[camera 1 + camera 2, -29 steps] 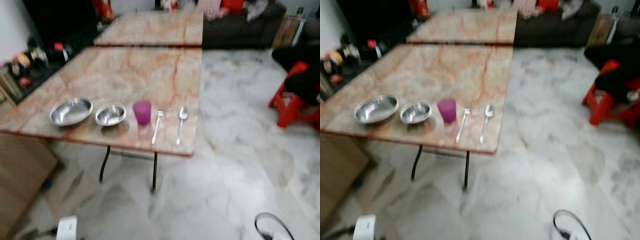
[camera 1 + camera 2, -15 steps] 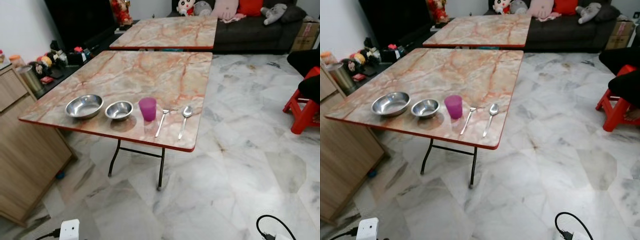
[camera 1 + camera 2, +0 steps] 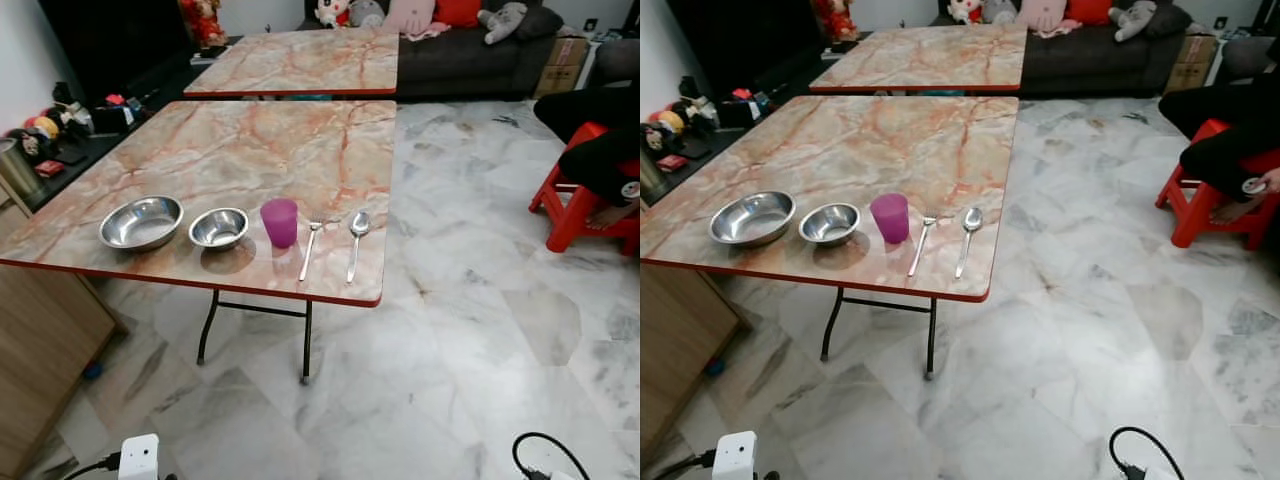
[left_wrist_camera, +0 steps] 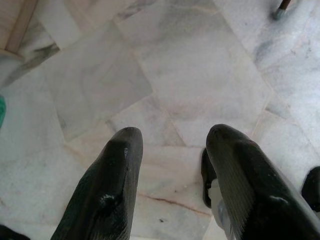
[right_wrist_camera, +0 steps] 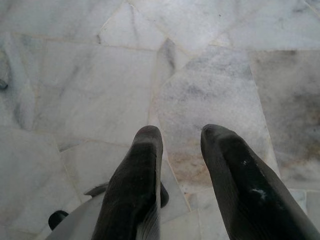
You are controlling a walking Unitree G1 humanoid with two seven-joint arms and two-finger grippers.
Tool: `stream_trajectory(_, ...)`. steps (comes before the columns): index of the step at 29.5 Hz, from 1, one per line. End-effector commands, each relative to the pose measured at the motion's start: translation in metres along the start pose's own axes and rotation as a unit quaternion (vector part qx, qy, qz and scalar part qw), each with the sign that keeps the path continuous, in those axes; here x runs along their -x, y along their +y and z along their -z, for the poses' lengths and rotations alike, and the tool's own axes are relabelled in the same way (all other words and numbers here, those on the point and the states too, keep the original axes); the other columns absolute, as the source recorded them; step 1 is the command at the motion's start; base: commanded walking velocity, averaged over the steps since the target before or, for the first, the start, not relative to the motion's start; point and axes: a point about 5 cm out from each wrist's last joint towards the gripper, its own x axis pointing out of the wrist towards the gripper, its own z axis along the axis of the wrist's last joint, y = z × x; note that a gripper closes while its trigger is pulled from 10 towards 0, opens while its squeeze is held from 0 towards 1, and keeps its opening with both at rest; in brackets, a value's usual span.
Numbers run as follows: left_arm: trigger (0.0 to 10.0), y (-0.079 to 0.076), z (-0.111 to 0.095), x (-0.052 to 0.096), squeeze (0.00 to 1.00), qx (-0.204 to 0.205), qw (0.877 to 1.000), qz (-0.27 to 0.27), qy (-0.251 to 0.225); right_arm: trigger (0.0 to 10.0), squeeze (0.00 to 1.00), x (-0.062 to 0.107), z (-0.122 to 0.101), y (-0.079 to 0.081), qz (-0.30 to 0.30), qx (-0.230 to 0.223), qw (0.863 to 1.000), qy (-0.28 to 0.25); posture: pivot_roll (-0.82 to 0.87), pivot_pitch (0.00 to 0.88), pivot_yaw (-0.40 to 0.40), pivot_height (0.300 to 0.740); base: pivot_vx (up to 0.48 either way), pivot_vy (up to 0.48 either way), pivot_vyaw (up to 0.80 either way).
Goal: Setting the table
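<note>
The left tool (image 4: pixel 172 145) is seen hanging over the pale marble floor (image 4: pixel 200 65), its two black fingers (image 4: pixel 112 190) held apart with nothing between them; the right tool (image 5: pixel 180 145) is likewise seen above the floor, its fingers (image 5: pixel 132 185) parted by a narrower gap and nothing gripped. No brand, label or writing can be read anywhere. Ahead of both tools, well apart from them, a folding desk (image 3: pixel 250 140) with a red-edged, orange-veined marble-pattern top is carried on black metal legs (image 3: pixel 305 340). Along its near edge the table things are laid in a row: on the side of the left tool a larger steel bowl (image 3: pixel 141 222), just beside it a smaller steel bowl (image 3: pixel 219 227), then an upright pink cup (image 3: pixel 280 221), then a fork (image 3: pixel 309 250) and a spoon (image 3: pixel 355 243) lying side by side, handles towards the robot, at the end nearer the right tool. Both bowls are shiny and appear empty. A second desk (image 3: pixel 300 60) of the same pattern is set beyond the first, and behind it a dark sofa (image 3: pixel 460 60) bearing cushions and soft toys is seen. A wooden cabinet (image 3: pixel 40 340) is found beside the desk on the left tool's side, with small bright objects on a dark low shelf (image 3: pixel 60 120) farther back. On the right tool's side a person's dark-clothed legs (image 3: pixel 590 130) rest across a red stool (image 3: pixel 570 215). A white piece and a black cable (image 3: pixel 545 455) of the robot itself are seen above the floor.
</note>
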Motion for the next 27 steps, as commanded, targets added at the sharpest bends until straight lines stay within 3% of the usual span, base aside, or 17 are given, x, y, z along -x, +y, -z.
stream_trajectory(1, 10.0, 0.0070, 0.0055, 0.0015, 0.00, -0.002, 1.000, -0.007, 0.010, 10.0, 0.00, -0.0002, -0.0006, 0.0015, 0.001, -0.005, 1.000, -0.003, 0.00, 0.044, 0.071, 0.740, 0.000, 0.000, 0.00)
stream_trajectory(10, 10.0, 0.0069, 0.0054, 0.0015, 0.00, -0.003, 1.000, -0.007, 0.010, 10.0, 0.00, -0.0002, 0.0001, 0.0013, 0.002, -0.009, 1.000, 0.000, 0.01, 0.043, 0.072, 0.740, 0.000, 0.000, -0.53)
stream_trajectory(27, 10.0, 0.0068, 0.0051, 0.0014, 0.00, -0.002, 1.000, -0.007, 0.010, 10.0, 0.00, -0.0002, -0.0005, 0.0017, 0.002, -0.019, 1.000, -0.005, 0.01, 0.044, 0.072, 0.740, 0.000, 0.400, -0.14)
